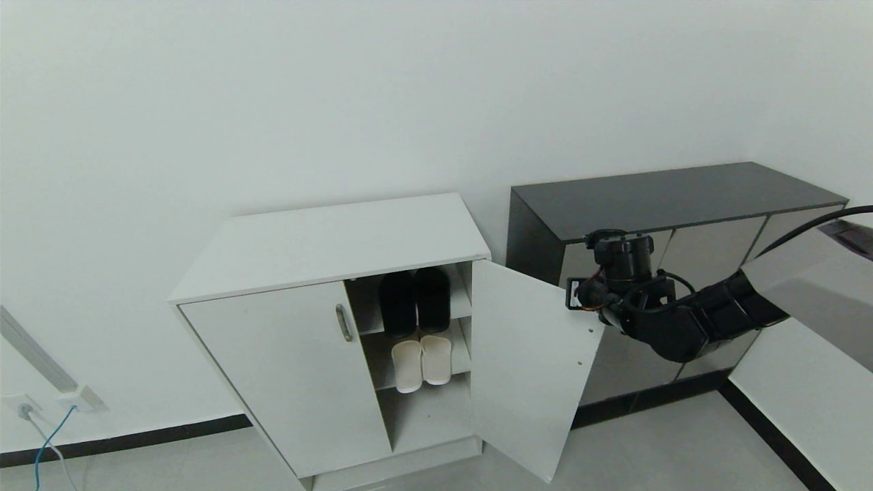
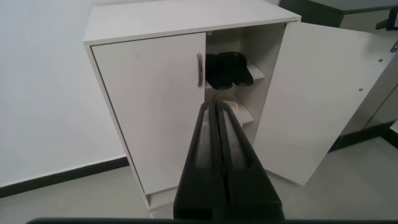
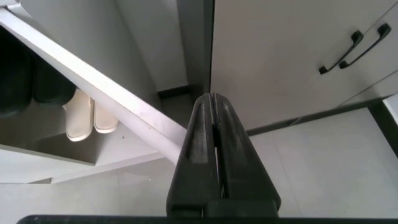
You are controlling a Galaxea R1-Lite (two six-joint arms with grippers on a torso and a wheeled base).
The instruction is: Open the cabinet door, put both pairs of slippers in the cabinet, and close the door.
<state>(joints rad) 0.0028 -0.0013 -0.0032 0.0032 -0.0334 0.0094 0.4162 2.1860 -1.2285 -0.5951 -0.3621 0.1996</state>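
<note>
White wooden cabinet (image 1: 327, 245) holds black slippers (image 1: 415, 300) and white slippers (image 1: 423, 361); our pinched-together right gripper (image 3: 212, 102) should next push the open door (image 1: 532, 361) closed.

Right arm (image 1: 685, 327) black, rounded, with looping black cables; left gripper (image 2: 216, 107) and right gripper (image 3: 215, 99) black, tapering

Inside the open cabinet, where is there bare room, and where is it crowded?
The bottom compartment, below the white slippers, is bare; so is the cabinet top. Crowded: the black slippers occupy the upper shelf, the white slippers the middle one.
</note>
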